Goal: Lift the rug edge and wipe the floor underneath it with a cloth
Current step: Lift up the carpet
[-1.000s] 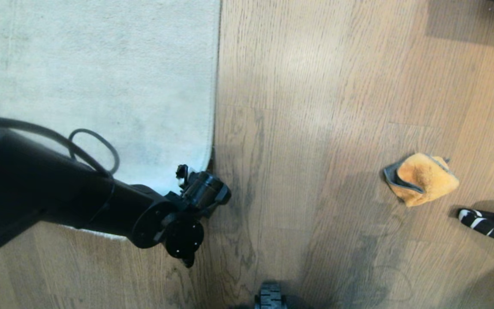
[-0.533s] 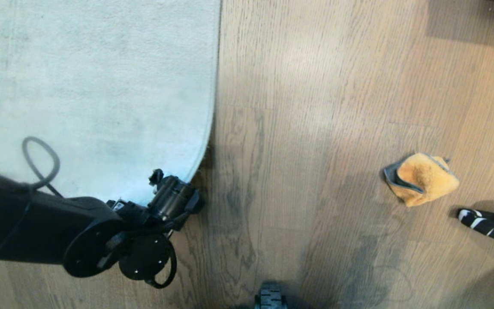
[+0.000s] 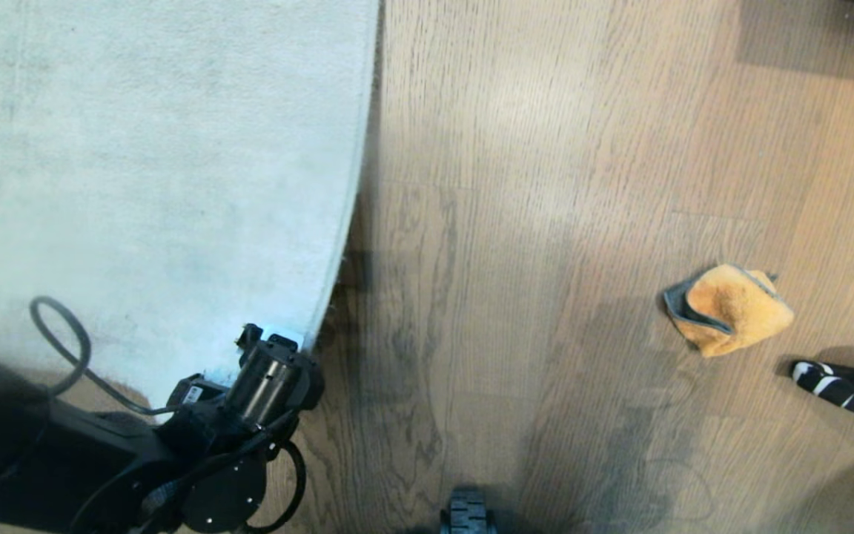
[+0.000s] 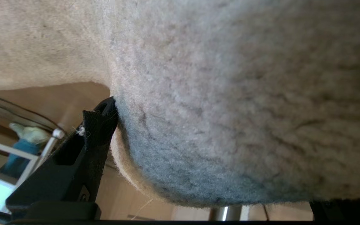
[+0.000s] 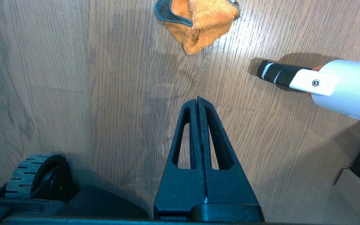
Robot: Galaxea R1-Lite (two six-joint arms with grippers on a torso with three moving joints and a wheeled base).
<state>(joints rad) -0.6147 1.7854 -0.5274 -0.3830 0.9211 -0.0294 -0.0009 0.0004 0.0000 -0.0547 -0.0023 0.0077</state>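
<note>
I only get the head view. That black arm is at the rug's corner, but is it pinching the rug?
Observer: Not yet. In the left wrist view the left gripper has its jaws wide, the rug edge between them, one finger against its rim.
Operator: And the other arm? I see none.
Observer: The right gripper hangs shut over the floor, empty.
Operator: Near the orange cloth?
Observer: The cloth lies ahead of its tips, apart from them.
</note>
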